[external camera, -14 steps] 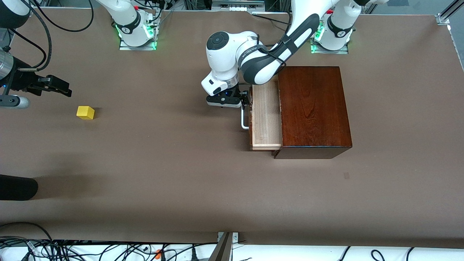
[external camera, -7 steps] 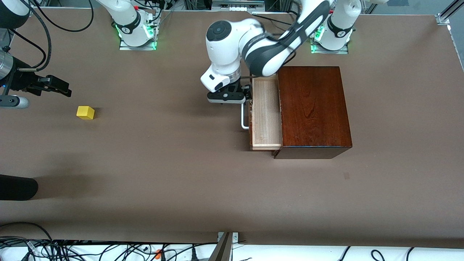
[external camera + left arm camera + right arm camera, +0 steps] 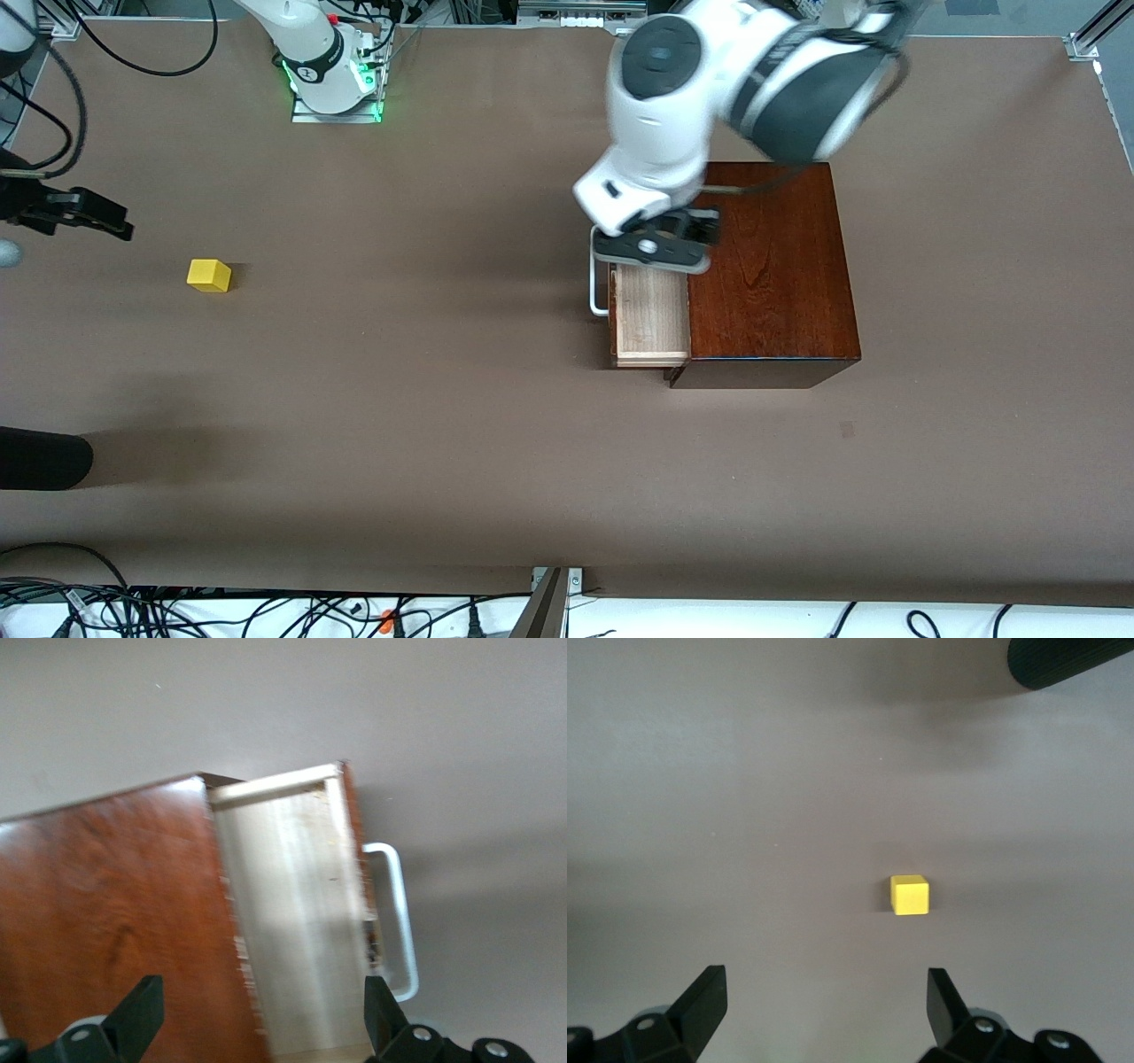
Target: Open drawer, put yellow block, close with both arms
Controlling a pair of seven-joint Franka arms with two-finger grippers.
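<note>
While both pincers [image 3: 257,1028] [image 3: 824,1010] gape empty, small bright yellow block [image 3: 209,276] alone on brown table [image 3: 399,425].

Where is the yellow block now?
The yellow block lies on the bare table toward the right arm's end, away from the wooden box, with the open right gripper up nearby.

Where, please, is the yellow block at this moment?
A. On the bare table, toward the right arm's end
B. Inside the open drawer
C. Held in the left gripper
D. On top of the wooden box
A: the yellow block sits alone on the table, apart from the drawer and ungripped.
</note>
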